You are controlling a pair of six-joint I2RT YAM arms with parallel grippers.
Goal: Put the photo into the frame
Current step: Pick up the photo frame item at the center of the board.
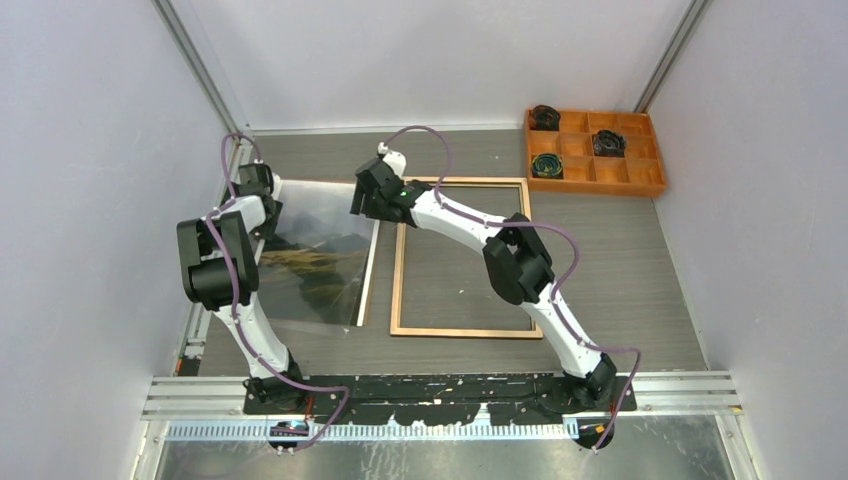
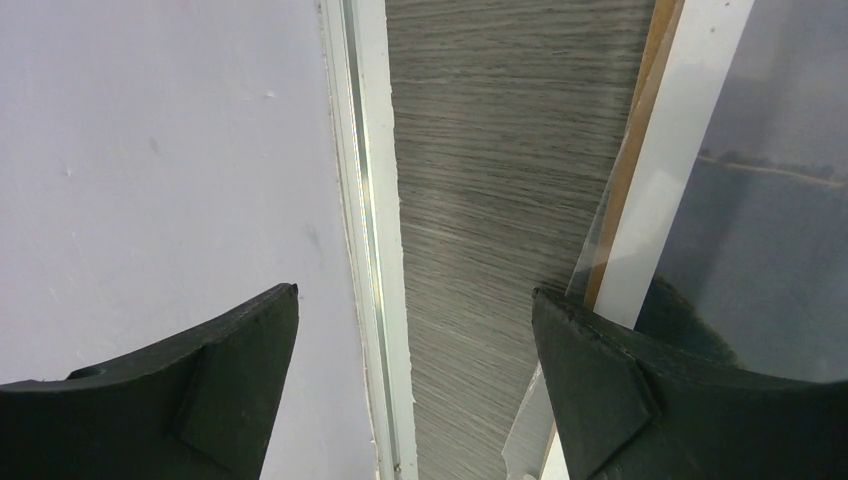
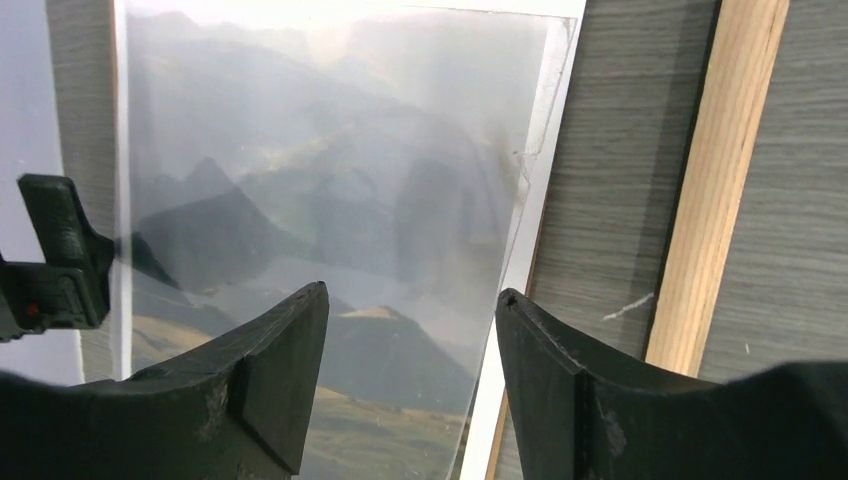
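On the grey wood-grain table (image 1: 620, 270) the photo (image 1: 320, 270) lies flat just left of the frame (image 1: 460, 330), left gripper (image 2: 415, 292) and right gripper (image 3: 412, 290) spread empty over its edges; I judge it light, floppy, slick, best pinched by the border.

Robot lab test cell: left arm (image 1: 215, 262) and right arm (image 1: 520, 265) are bolted side by side to a black base plate (image 1: 440, 386) on an aluminium rail (image 1: 700, 390) at the near edge of a grey wood-grain counter (image 1: 620, 260), with purple cables (image 1: 575, 255) looped along both. Plain pale walls (image 1: 90, 150) box the counter in on three sides, with metal corner strips (image 1: 195, 60). An orange compartment tray (image 1: 600, 188) holding small dark parts (image 1: 547, 165) sits at the far right corner.
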